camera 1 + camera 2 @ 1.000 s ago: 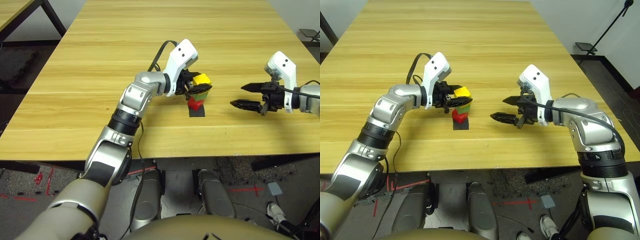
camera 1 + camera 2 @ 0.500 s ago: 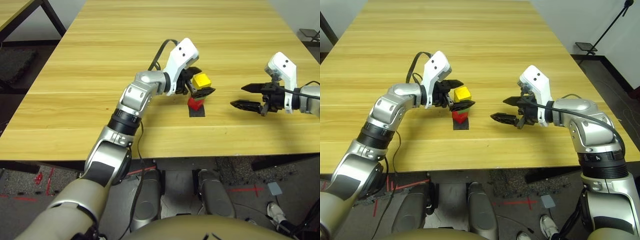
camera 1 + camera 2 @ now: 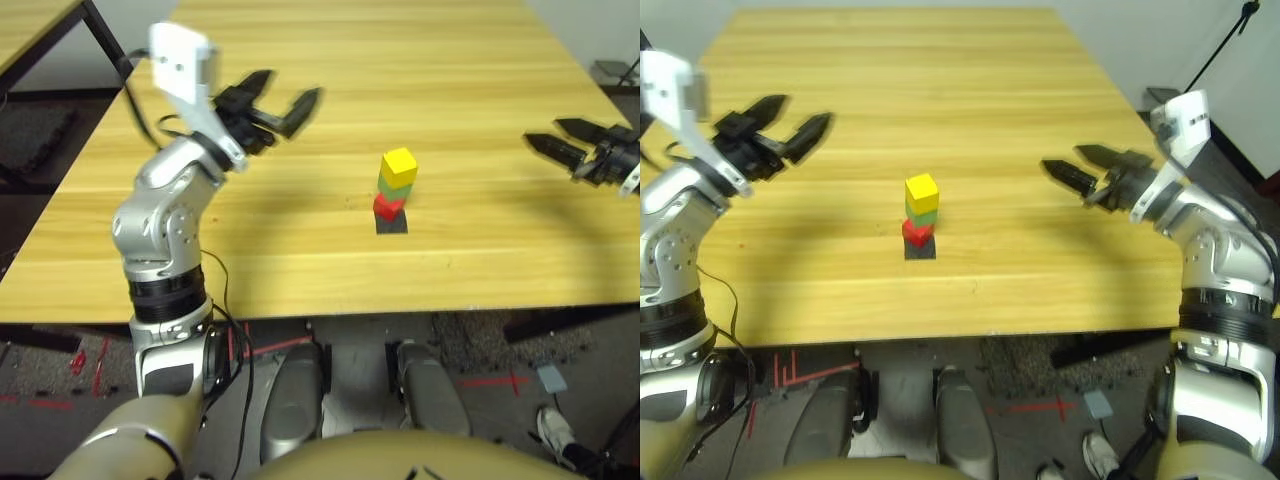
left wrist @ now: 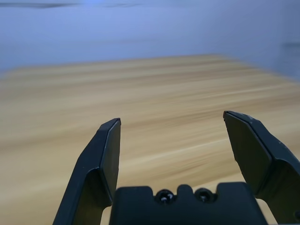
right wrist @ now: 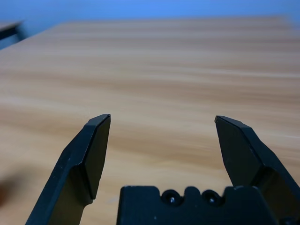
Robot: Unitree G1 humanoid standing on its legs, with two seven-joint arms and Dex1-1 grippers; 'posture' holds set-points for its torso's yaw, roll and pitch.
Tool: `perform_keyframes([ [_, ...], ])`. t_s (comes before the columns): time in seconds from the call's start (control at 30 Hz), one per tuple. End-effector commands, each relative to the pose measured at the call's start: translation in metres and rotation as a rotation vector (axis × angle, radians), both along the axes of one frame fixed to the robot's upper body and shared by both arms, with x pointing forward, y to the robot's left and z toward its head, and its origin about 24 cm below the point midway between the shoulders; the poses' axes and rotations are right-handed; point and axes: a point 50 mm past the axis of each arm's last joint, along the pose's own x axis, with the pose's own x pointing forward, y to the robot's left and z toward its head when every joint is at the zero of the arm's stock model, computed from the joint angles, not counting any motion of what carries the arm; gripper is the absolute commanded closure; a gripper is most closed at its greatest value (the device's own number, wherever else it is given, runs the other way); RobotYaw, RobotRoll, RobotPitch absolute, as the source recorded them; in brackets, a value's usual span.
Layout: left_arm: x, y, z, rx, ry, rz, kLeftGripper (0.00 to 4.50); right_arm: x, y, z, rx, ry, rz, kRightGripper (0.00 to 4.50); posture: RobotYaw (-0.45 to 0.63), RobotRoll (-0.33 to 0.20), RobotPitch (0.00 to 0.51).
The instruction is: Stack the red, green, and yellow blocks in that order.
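Observation:
A three-block tower stands mid-table on a flat black patch [image 3: 392,225]: red block [image 3: 389,207] at the bottom, green block [image 3: 394,185] on it, yellow block [image 3: 399,164] on top, each turned slightly. My left gripper [image 3: 285,97] is open, raised well off to the left of the tower and empty. My right gripper [image 3: 550,138] is open far to the right, also empty. Both wrist views show spread fingers [image 4: 105,154] [image 5: 91,154] over bare wood.
The wooden table [image 3: 330,60] stretches wide around the tower. Its front edge runs near the bottom of the head views. A second table corner [image 3: 40,25] shows at the far left.
My left gripper let go of the yellow block, leaving it on the green one, and drew back up and far left. My right gripper pulled away to the right.

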Motion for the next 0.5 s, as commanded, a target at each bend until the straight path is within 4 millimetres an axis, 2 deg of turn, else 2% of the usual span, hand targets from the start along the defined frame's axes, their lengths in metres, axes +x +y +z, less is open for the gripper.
perform_keyframes([
  [0.03,-0.006,0.01,-0.026,0.025,-0.011,0.104,0.03,-0.007,-0.025,-0.02,-0.003,-0.01,-0.187,0.0,0.16,-0.105,0.104],
  [0.2,-0.008,0.016,-0.04,0.031,-0.029,0.19,0.03,-0.019,-0.044,-0.035,0.013,0.026,-0.348,0.0,0.15,-0.107,0.112],
  [0.5,-0.015,0.022,-0.056,0.033,-0.021,0.277,0.03,-0.024,-0.048,-0.051,0.027,0.078,-0.408,0.0,0.18,-0.123,0.121],
])
